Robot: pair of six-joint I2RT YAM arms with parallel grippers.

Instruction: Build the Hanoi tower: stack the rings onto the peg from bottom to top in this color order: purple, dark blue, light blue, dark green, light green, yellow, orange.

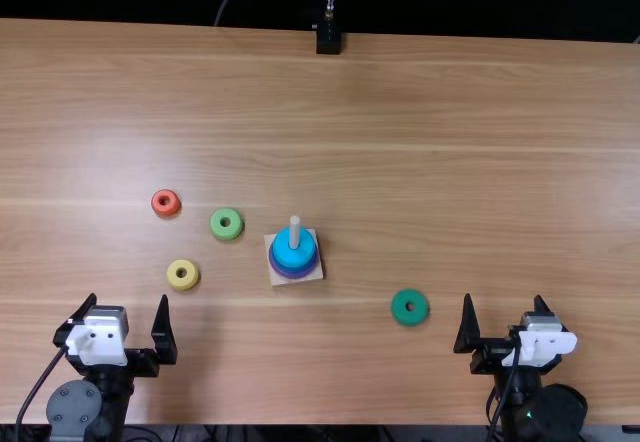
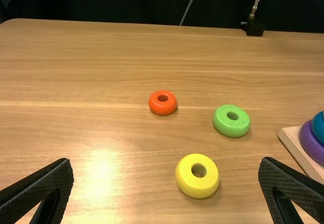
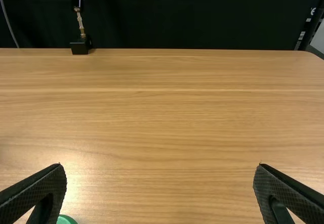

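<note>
In the top view the left gripper [image 1: 128, 302] stands open at the near left, the right gripper [image 1: 503, 302] open at the near right. Wrist views show the left gripper [image 2: 166, 165] and right gripper [image 3: 160, 168] spread wide, holding nothing. The peg [image 1: 295, 232] rises from a square wooden base [image 1: 312, 274], with a purple ring [image 1: 295, 274] low on it and a light blue ring [image 1: 293, 254] above; any ring between them I cannot make out. Loose on the table lie the orange ring [image 1: 166, 202], light green ring [image 1: 226, 224], yellow ring [image 1: 183, 274] and dark green ring [image 1: 397, 307].
The wooden table [image 1: 450, 142] runs back to a dark curtain. A black clamp [image 1: 328, 39] with a stand sits on its far edge. The yellow ring lies just ahead of the left gripper; the dark green ring is left of the right gripper.
</note>
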